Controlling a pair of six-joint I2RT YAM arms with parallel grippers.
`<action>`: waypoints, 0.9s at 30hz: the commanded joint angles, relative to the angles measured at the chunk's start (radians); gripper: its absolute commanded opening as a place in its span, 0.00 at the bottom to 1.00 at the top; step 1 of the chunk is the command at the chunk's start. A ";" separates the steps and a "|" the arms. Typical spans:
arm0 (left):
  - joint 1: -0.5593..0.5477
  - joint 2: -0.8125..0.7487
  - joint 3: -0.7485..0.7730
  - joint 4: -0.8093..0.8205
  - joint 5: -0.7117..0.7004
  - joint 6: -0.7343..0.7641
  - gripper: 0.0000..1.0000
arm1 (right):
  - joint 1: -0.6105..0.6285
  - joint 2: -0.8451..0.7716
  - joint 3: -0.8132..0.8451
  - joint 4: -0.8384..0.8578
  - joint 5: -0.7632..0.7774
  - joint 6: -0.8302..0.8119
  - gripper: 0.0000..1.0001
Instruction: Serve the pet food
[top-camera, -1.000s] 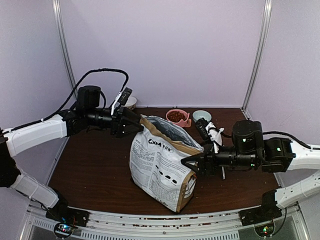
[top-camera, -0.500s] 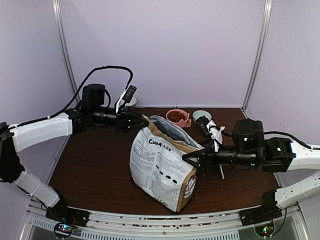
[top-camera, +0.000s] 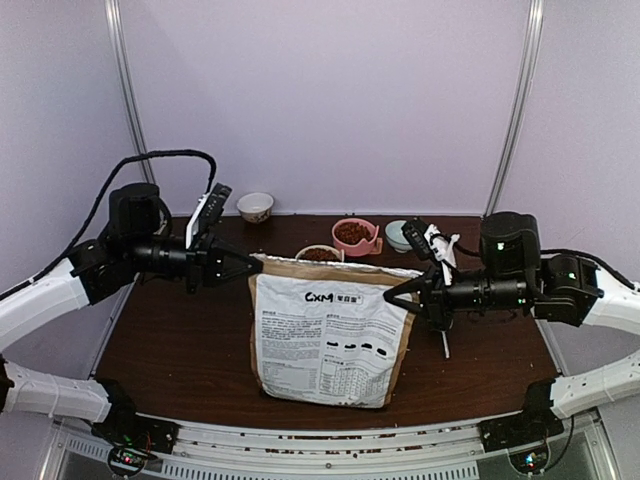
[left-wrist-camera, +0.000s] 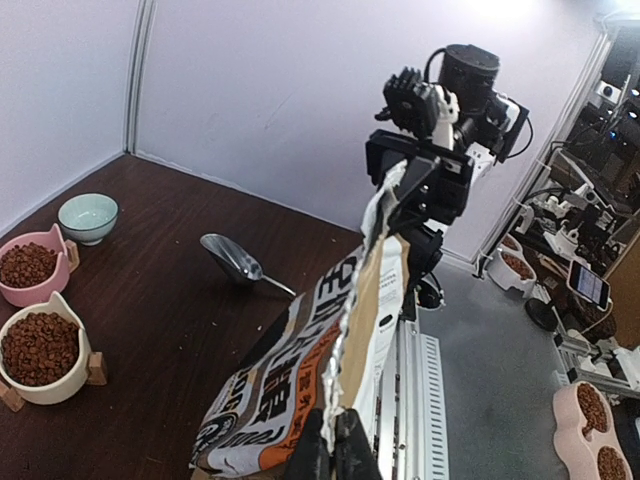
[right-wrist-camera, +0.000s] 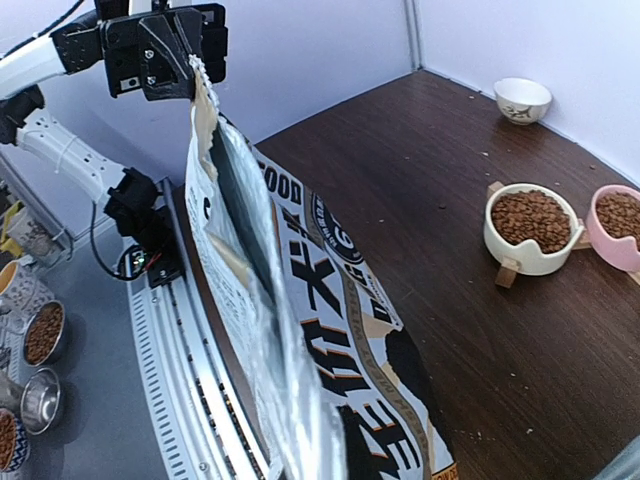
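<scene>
The printed bag (top-camera: 328, 335) stands upright mid-table, its top edge pulled taut and flat between both arms. My left gripper (top-camera: 243, 266) is shut on the bag's top left corner; in the left wrist view the fingertips (left-wrist-camera: 335, 448) pinch the foil edge. My right gripper (top-camera: 392, 296) is shut on the top right corner. Its own fingers are hidden in the right wrist view, where the bag (right-wrist-camera: 330, 300) fills the foreground. Pet food (top-camera: 352, 232) fills a pink bowl behind the bag, and more kibble (top-camera: 319, 254) fills a cream bowl (left-wrist-camera: 40, 348) beside it.
A silver scoop (left-wrist-camera: 232, 260) lies on the table under my right arm. An empty pale blue bowl (top-camera: 401, 232) sits right of the pink bowl (right-wrist-camera: 618, 215). A small white bowl (top-camera: 255, 206) stands at the back wall. The metal rail (top-camera: 320, 455) runs along the near edge.
Both grippers closed on the bag's top corners and drew apart. The open mouth is now pulled flat, and the bag stands squarer, facing front. My left arm swung left.
</scene>
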 joint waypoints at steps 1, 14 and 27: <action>0.031 -0.165 -0.032 0.052 -0.098 0.007 0.00 | -0.093 -0.036 0.049 0.078 -0.121 -0.014 0.00; 0.012 -0.257 0.014 -0.203 -0.232 0.051 0.50 | -0.149 -0.057 -0.042 0.161 -0.294 0.010 0.56; -0.229 0.011 0.390 -0.468 -0.472 0.217 0.64 | -0.309 -0.139 -0.169 0.226 -0.417 -0.051 0.67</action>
